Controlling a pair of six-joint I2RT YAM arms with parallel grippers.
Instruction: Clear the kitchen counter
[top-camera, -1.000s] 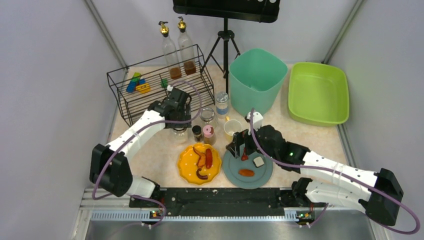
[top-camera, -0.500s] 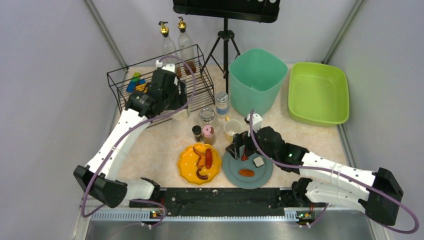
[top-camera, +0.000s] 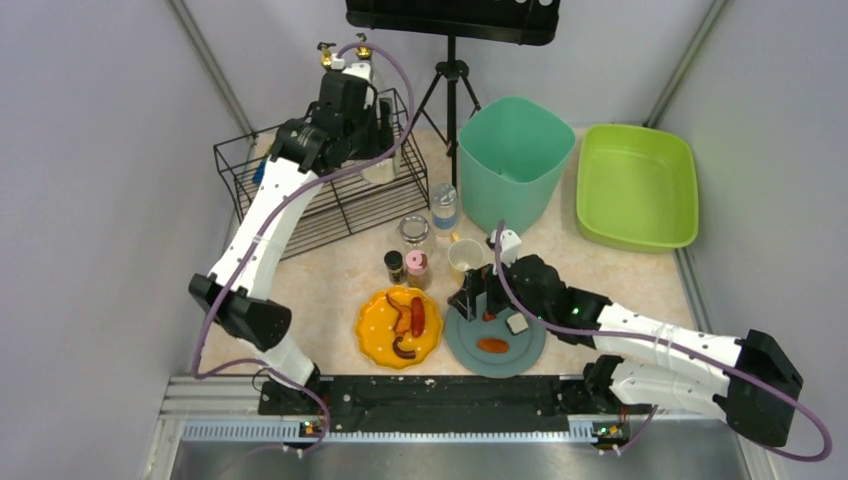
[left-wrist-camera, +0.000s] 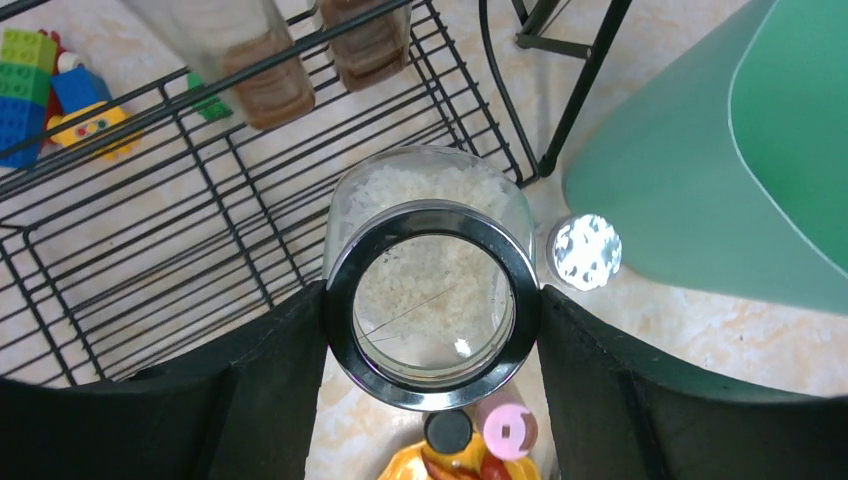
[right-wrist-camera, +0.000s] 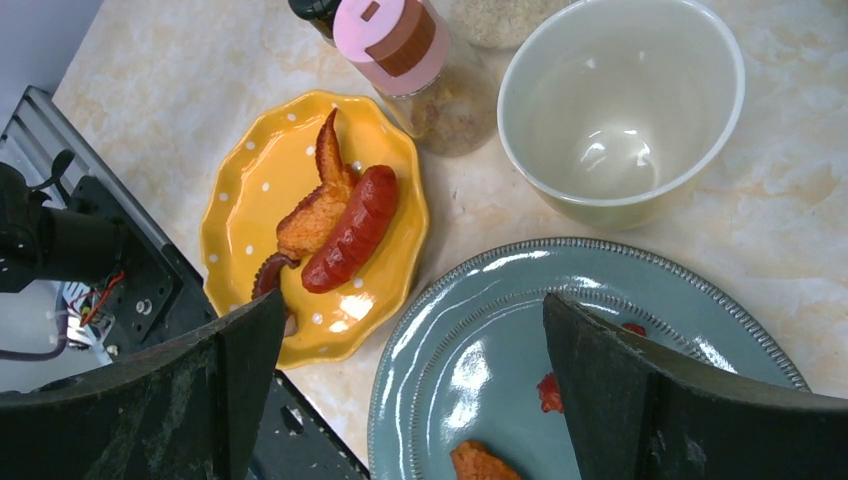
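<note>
While stretched over rack, left claw grips rice jar | right claw released, low over plate

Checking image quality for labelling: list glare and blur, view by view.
Top external: evenly lit, sharp. Left wrist: the small jar's lid blows out white; the left fingers are dark. Right wrist: glare streaks on the grey-blue plate; the right fingers look soft.

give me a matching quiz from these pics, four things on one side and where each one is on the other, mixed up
1. rice jar
2. sausage
3. cream cup
4. toy blocks

a. in the wire rack
b. on the yellow plate
c. empty, on the counter
d. between the left gripper's fingers

Pairs: 1-d, 2-b, 3-c, 4-a
</note>
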